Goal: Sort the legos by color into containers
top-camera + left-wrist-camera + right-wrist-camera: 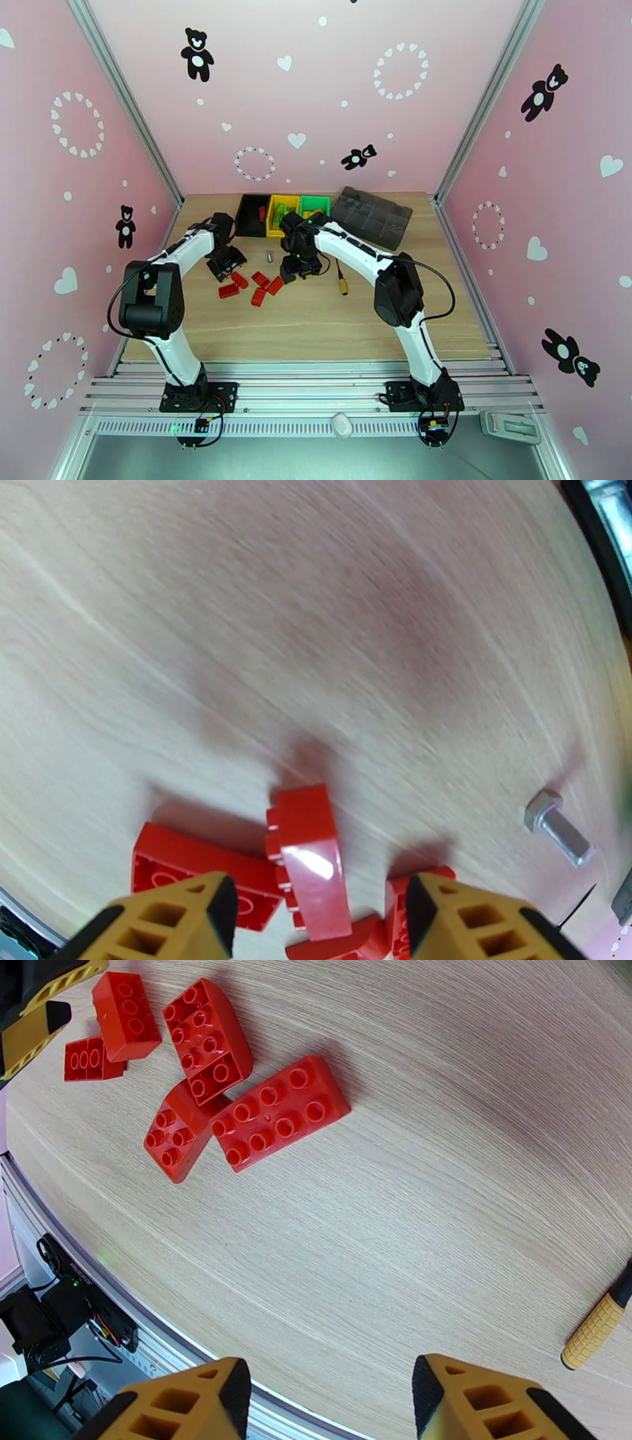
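The left pincer (321, 898) stands apart, a red lego (312, 859) on edge between its fingers. The right pincer (332, 1386) gapes empty, with red legos (276, 1114) ahead-left. Beyond both, the black container (249, 223) holds red. What the yellow container (273, 230) and green container (314, 197) hold is unclear.

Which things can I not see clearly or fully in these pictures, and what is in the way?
- Top view: the right arm hides part of the yellow bin and green bin; the bricks inside are too small to count.
- Left wrist view: blurred; the fingers of the left gripper and the bottom edge hide parts of the red bricks.
- Right wrist view: the right edge cuts off the screwdriver beyond its handle.
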`<move>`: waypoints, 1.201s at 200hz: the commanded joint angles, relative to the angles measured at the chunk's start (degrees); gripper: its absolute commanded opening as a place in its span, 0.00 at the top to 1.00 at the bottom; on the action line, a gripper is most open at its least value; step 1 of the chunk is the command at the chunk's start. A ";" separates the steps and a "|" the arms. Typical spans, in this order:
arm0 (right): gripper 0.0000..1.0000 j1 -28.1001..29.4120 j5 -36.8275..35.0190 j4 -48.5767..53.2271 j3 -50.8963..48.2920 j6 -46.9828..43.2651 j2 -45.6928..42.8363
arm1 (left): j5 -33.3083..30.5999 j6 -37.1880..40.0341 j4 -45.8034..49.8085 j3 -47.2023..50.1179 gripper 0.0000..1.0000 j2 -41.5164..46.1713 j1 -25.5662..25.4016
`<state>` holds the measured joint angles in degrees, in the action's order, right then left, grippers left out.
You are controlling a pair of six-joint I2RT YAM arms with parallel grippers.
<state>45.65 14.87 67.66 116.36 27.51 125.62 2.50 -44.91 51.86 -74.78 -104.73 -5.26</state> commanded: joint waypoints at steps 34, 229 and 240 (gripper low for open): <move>0.41 0.01 -0.48 -0.49 -0.48 1.02 -2.25 | 0.00 1.39 -0.33 0.62 0.38 -1.49 -0.64; 0.43 -3.83 2.14 -4.43 0.18 6.02 -0.91 | 3.07 5.22 1.23 -5.66 0.76 -1.83 -2.04; 0.43 -4.42 2.66 -4.88 0.28 6.43 -1.04 | 3.45 5.38 1.42 -6.65 0.76 -1.39 -1.95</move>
<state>42.63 15.92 64.01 116.33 32.18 125.62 4.23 -40.66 51.94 -78.56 -109.56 -6.96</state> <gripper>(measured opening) 0.574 0.286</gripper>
